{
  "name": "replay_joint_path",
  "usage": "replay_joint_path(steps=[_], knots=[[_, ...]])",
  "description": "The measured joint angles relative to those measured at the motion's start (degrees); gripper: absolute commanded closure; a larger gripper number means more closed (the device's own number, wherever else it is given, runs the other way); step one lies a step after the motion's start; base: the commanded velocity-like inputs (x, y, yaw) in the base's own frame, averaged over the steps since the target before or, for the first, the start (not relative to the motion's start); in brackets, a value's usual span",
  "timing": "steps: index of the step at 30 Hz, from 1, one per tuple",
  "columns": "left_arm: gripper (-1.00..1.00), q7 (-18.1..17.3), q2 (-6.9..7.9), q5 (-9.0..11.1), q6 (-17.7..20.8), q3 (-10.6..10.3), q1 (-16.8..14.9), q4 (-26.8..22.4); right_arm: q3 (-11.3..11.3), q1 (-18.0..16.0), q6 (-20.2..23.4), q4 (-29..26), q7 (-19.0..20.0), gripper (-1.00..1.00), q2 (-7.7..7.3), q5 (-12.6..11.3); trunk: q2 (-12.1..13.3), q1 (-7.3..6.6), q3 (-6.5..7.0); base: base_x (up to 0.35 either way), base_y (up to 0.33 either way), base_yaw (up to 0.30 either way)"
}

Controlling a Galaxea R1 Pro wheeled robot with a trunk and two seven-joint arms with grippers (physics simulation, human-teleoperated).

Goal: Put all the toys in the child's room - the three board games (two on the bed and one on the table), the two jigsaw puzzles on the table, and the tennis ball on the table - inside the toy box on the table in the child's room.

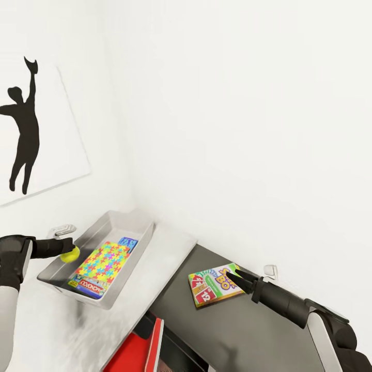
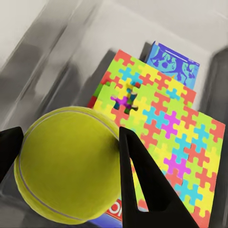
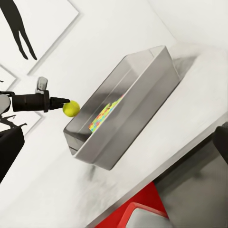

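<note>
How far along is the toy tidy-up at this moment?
Done: two jigsaw puzzles and two board games lie in the toy box. In hand: the left gripper holds the tennis ball over the box. Left: the board game at the right gripper, on the dark side unit.

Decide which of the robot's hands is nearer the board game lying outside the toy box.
Right. The right hand sits at the board game's edge; the left hand holds the tennis ball over the toy box.

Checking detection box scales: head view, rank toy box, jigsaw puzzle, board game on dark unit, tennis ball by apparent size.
1. Toy box
2. Jigsaw puzzle and board game: look alike in size, not ranked
3. Tennis ball, held in the left end effector
</note>
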Motion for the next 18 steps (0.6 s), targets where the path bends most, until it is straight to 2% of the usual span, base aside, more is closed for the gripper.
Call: replay_joint_path(steps=[8,18], knots=[[1.00,0.1,0.02,-0.1,-0.1,-0.4,0.0,0.1,0.0,0.0,0.0,0.0,0.0,-1.00,0.00,0.0,0.0,0.00,-0.64,0.000,0.000,0.000],[1.00,0.4,0.25,-0.2,-0.1,-0.5,0.0,0.2,0.0,0.0,0.0,0.0,0.1,-1.00,0.02,0.0,0.0,0.00,-0.77,0.000,0.000,0.000]])
